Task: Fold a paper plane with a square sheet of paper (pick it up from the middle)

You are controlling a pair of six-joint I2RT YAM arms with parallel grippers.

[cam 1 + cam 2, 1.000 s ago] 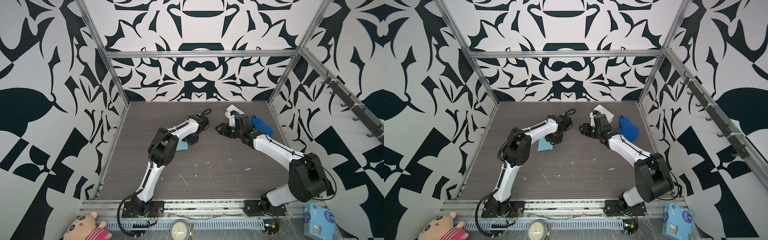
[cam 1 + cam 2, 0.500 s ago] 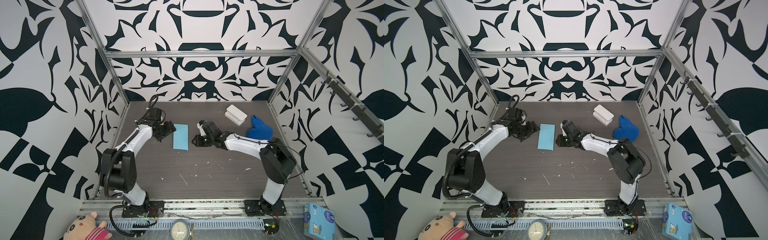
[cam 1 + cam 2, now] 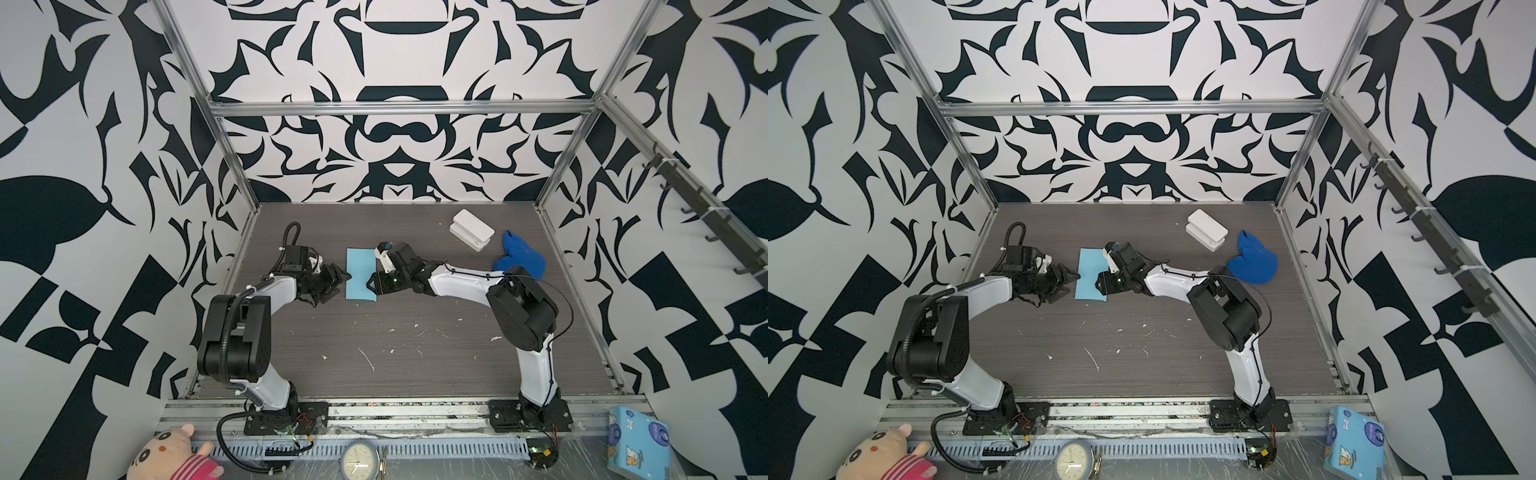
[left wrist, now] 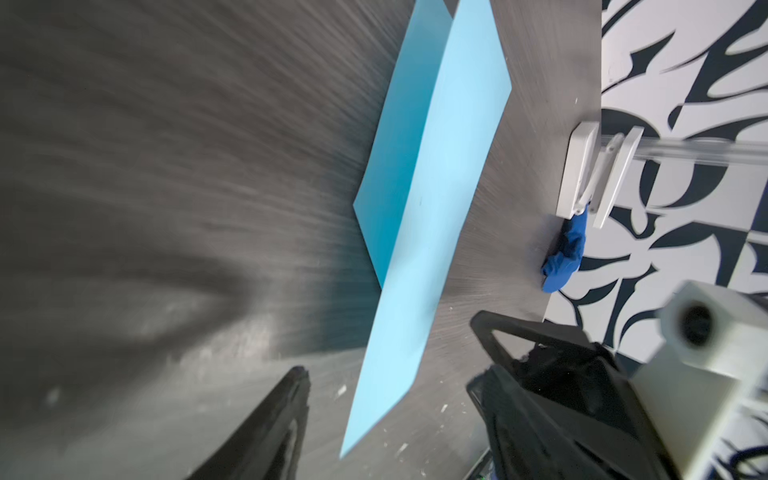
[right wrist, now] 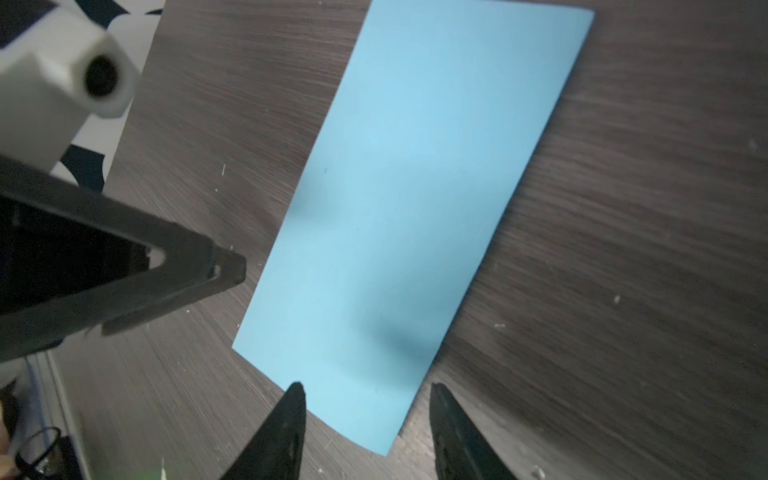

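The square sheet of paper (image 3: 360, 270) (image 3: 1090, 270) lies on the dark table folded in half, as a long light-blue rectangle. In the left wrist view the paper (image 4: 440, 187) has its upper layer lifted slightly along one long edge. My left gripper (image 3: 344, 276) (image 3: 1074, 276) stands open at the sheet's left edge, one corner of the paper between its fingers (image 4: 291, 415). My right gripper (image 3: 371, 284) (image 3: 1100, 282) is open low over the sheet's right near corner (image 5: 374, 415). Neither holds it. A paper plane is not in view.
A white hinged case (image 3: 471, 229) and a royal-blue cloth lump (image 3: 519, 257) sit at the back right. White scraps dot the table's middle (image 3: 365, 357). Outside the front rail are a plush toy (image 3: 174, 457), a clock (image 3: 359, 459) and a light-blue printed box (image 3: 638, 446).
A second ago both arms met further back and the left one covered the paper. They then both moved left. Now both grippers have closed in on the flat sheet's two sides.
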